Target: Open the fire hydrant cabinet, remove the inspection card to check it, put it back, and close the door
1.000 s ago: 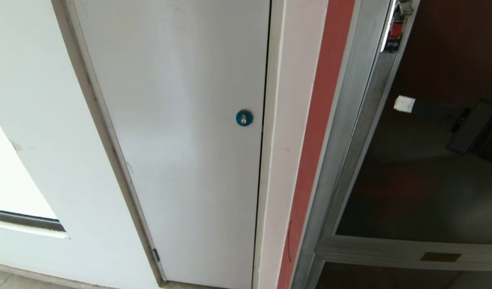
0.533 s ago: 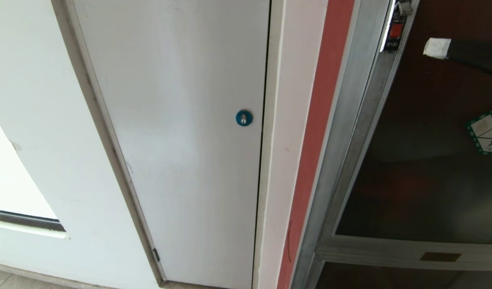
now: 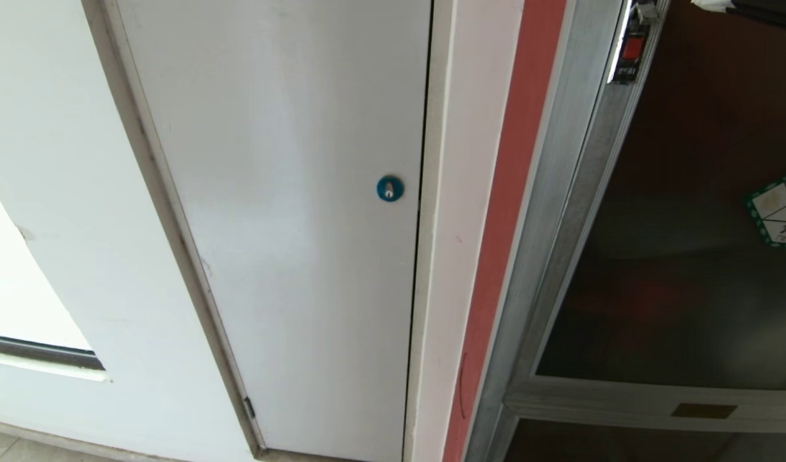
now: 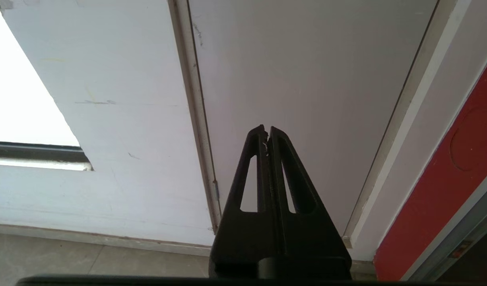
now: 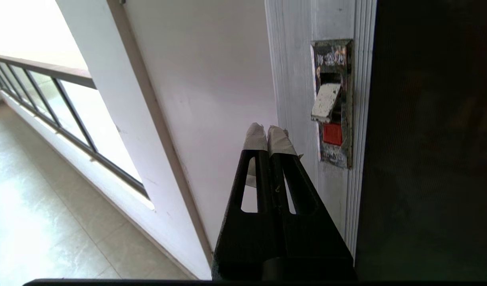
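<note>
Latch [image 5: 331, 105] close beside pinched right hand [image 5: 267, 131], wrist and head views.

My right gripper [image 5: 266, 131] is raised up near the latch [image 5: 331, 107], just beside it and not touching, its taped fingers [image 5: 254, 137] pressed together on nothing. My left gripper [image 4: 266, 131] hangs parked low, well away from the latch, black fingers closed tip to tip, empty.

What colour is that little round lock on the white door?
The lock is blue with a silvery keyhole; the head view shows it best.
</note>
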Motion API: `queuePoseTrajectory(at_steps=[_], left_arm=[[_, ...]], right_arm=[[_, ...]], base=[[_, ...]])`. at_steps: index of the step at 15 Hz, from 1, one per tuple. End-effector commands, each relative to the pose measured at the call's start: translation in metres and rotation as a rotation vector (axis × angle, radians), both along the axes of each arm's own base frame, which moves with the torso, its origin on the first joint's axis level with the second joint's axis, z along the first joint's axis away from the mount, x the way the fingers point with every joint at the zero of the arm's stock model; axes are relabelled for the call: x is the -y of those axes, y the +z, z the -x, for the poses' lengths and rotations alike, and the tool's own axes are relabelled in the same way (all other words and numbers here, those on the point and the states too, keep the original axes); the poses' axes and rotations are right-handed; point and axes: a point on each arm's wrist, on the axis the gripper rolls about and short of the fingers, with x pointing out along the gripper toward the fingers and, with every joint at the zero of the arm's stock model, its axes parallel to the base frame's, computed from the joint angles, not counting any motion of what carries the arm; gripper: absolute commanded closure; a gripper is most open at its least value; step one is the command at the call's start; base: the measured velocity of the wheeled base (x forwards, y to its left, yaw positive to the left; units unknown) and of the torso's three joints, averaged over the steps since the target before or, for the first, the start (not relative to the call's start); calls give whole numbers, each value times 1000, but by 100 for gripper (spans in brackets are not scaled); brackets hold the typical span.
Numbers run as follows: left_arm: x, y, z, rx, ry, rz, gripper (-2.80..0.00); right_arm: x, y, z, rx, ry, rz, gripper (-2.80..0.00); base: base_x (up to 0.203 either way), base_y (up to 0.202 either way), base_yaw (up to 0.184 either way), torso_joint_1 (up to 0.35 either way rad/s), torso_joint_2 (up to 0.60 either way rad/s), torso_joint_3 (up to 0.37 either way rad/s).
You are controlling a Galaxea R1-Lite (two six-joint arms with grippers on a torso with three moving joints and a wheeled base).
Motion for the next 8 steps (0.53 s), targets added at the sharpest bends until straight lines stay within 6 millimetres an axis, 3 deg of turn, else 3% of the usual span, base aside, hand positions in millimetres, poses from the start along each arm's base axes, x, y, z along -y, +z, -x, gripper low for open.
queuePoseTrajectory(at_steps=[1,8], left_arm=[[0,-4,-1,-14,-1,0,0],[0,-4,-1,-14,1,0,0]], right_arm=[[-6,2,-17,-9,1,3,0],[-2,4,-34,-28,-46,9,0]], base=[[0,0,0,0,0,0],[0,0,0,0,0,0]])
